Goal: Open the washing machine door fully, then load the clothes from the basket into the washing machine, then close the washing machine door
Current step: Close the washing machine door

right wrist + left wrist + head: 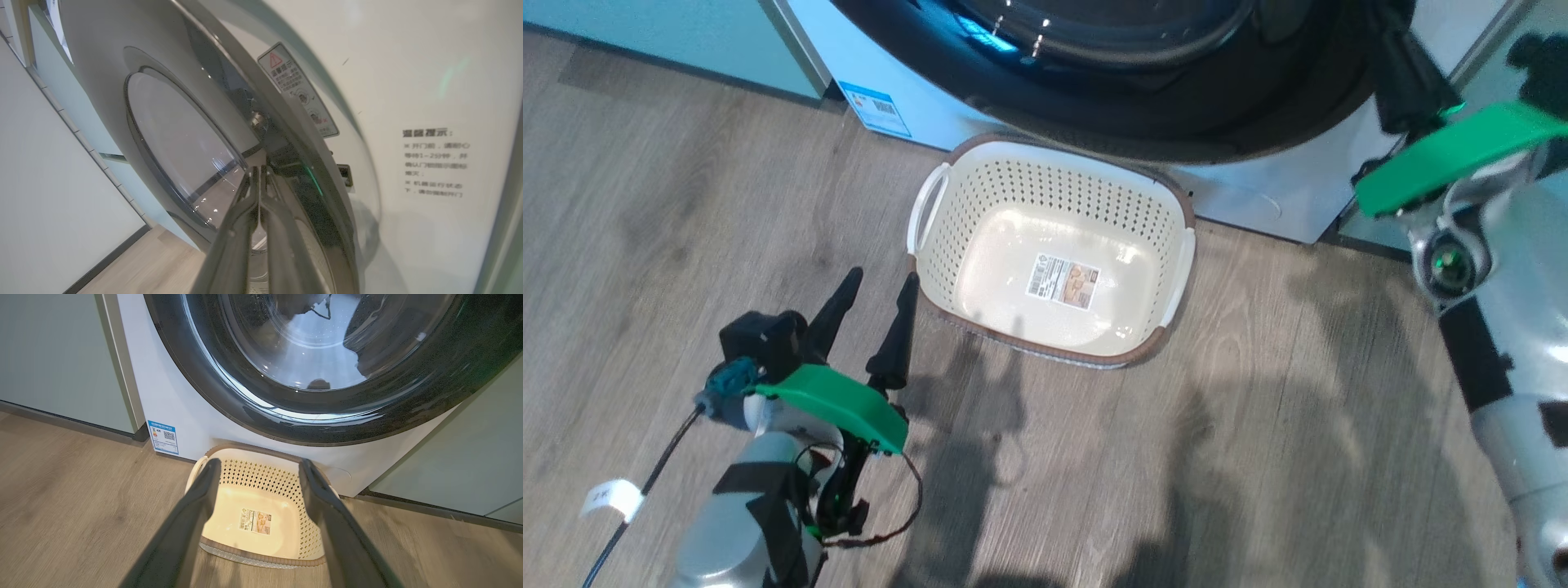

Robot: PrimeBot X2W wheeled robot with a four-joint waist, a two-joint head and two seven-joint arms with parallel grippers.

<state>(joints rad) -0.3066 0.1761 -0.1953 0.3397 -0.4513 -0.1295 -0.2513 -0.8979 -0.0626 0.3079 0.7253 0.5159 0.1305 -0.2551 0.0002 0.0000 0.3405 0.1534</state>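
Note:
The white perforated basket (980,188) (310,535) with a brown rim stands on the floor just in front of the washing machine (1258,196) (179,396). Nothing lies in it but the label on its bottom; the clothes are out of view. The glossy black washing machine door (1094,98) (327,416) (184,134) stands ajar. My right gripper (1390,41) (258,169) is shut, its tips against the door near its right edge. My left gripper (882,279) (259,463) hangs open and holds nothing, low over the floor at the basket's near left corner.
Pale green cabinets (670,41) (53,355) flank the machine on the left, and another cabinet (470,457) on the right. A blue label (876,106) (163,437) marks the machine's lower left corner. Wooden floor (1176,449) stretches around the basket.

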